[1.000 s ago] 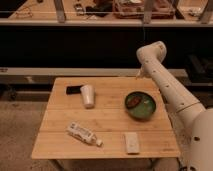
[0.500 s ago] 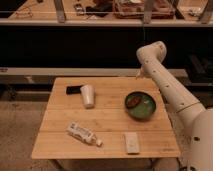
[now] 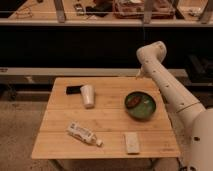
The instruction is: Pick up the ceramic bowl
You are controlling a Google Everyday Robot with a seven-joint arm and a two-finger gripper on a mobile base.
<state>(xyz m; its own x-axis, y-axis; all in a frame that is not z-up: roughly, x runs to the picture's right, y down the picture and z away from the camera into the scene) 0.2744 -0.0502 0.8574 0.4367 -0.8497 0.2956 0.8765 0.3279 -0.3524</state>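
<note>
Ceramic bowl sits to the right, gripper poised behind it.
Left to right on the surface (image 3: pixel 109 120) I see a dark flat object (image 3: pixel 74 90), a bottle (image 3: pixel 82 134) on its side, the upturned white cup (image 3: pixel 88 95), a white block (image 3: pixel 132 142), then the ceramic bowl (image 3: pixel 140 105) upright near the right edge. My gripper (image 3: pixel 139 75) hangs just beyond the far edge, probably staging a reach; I cannot tell its grip state.

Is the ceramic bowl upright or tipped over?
Upright: the ceramic bowl shows its open inside from above; the gripper hovers beyond it.
</note>
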